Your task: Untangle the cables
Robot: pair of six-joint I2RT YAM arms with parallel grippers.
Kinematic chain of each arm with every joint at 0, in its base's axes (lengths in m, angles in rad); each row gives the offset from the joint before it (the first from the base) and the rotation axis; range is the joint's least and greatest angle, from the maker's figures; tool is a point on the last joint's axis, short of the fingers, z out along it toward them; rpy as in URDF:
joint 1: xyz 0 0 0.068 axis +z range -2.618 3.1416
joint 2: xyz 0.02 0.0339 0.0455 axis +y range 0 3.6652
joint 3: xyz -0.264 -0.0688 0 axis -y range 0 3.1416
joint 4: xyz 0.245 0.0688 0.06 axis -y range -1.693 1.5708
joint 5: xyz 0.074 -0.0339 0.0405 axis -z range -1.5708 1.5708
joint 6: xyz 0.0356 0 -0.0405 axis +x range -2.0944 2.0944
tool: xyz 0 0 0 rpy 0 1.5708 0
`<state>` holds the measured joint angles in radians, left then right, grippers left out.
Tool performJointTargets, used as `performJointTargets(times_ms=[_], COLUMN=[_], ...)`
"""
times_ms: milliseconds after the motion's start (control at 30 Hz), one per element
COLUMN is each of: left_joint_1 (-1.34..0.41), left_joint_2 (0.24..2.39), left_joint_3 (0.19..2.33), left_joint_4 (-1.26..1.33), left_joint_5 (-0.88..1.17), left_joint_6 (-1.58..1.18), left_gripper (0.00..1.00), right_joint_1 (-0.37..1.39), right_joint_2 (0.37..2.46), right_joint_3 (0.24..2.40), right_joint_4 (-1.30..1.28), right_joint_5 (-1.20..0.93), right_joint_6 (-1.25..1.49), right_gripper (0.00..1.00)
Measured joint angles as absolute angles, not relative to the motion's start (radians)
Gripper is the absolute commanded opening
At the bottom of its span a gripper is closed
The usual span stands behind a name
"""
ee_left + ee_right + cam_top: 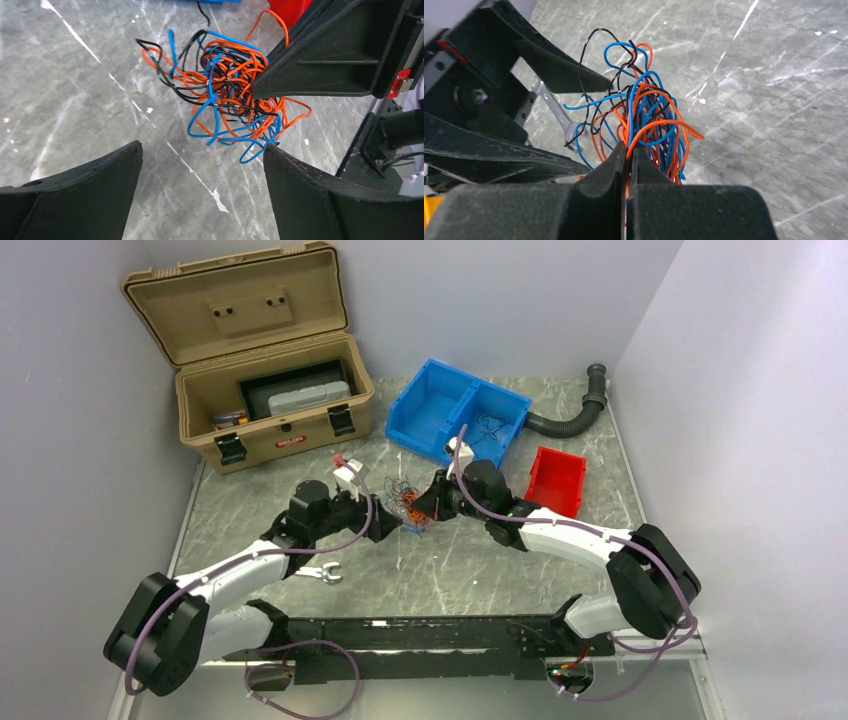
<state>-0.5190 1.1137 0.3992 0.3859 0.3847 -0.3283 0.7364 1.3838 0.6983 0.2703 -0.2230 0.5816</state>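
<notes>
While my right end effector [628, 150] is clenched on the cables [649, 115], its two fingers pressed together with orange and blue strands pinched between them, my left end effector [202, 147] stands spread wide, gripping nothing, its tips facing the bundle from just beside it. That tangle of orange, blue and black wire hangs from the right fingers between the two arms, over the middle of the grey marbled table [450, 560]. I cannot tell whether its lowest loops touch the surface.

Behind the bundle sits a blue bin [415, 438] with two compartments. In the right one I see a small scribble of thin dark wires [490, 428]. A smaller red bin [552, 495] stands just right of it, close to my right forearm; I cannot see what it holds. At the far left a tan case [265, 445] has its lid [240, 305] thrown back. Inside lies a black tray [295, 385] with a grey slab on it, and a small yellowish item I cannot identify at the left end. A red label [288, 440] on the front of the case is too small to read.

A black corrugated hose [575, 415] curves along the back right corner. A silver wrench [322, 574] lies on the table beside my left forearm.
</notes>
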Motion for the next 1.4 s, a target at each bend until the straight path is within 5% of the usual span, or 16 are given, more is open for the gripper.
performJointTargets(times_ms=[100, 167, 200, 400, 500, 567, 667, 700, 800, 833, 1067, 1400], left_joint_1=[-0.519, -0.518, -0.517, -0.514, -0.509, -0.504, -0.499, -0.499, -0.499, -0.499, -0.497, -0.497], left_joint_2=[1.148, 1.175, 1.185, 1.187, 1.175, 1.177, 1.202, 1.214, 1.237, 1.24, 1.228, 1.219], left_joint_3=[0.411, 0.422, 0.427, 0.439, 0.449, 0.464, 0.5, 0.511, 0.527, 0.528, 0.527, 0.526], left_joint_4=[0.4, 0.406, 0.411, 0.39, 0.323, 0.272, 0.21, 0.197, 0.177, 0.169, 0.133, 0.205], left_joint_5=[0.426, 0.455, 0.468, 0.422, 0.308, 0.237, 0.167, 0.158, 0.134, 0.127, 0.07, 0.206], left_joint_6=[-0.344, -0.357, -0.363, -0.362, -0.363, -0.363, -0.363, -0.363, -0.363, -0.363, -0.36, -0.342], left_gripper=[0.47, 0.05, 0.0, 0.0, 0.0, 0.0, 0.0, 0.0, 0.0, 0.0, 0.0, 0.0], right_joint_1=[0.736, 0.736, 0.736, 0.738, 0.737, 0.731, 0.718, 0.715, 0.712, 0.712, 0.71, 0.722], right_joint_2=[1.388, 1.388, 1.388, 1.388, 1.387, 1.387, 1.394, 1.402, 1.43, 1.438, 1.424, 1.402], right_joint_3=[0.698, 0.693, 0.691, 0.691, 0.695, 0.703, 0.726, 0.738, 0.77, 0.778, 0.786, 0.808], right_joint_4=[0.299, 0.32, 0.327, 0.286, 0.181, 0.096, -0.033, -0.073, -0.173, -0.199, -0.28, -0.109], right_joint_5=[-0.245, -0.258, -0.265, -0.2, -0.06, 0.039, 0.172, 0.21, 0.297, 0.321, 0.409, 0.199], right_joint_6=[0.594, 0.6, 0.604, 0.613, 0.635, 0.654, 0.695, 0.711, 0.742, 0.754, 0.739, 0.545], right_gripper=[0.0, 0.0, 0.0, 0.22, 0.15, 0.0, 0.0, 0.05, 0.54, 0.64, 0.67, 0.74])
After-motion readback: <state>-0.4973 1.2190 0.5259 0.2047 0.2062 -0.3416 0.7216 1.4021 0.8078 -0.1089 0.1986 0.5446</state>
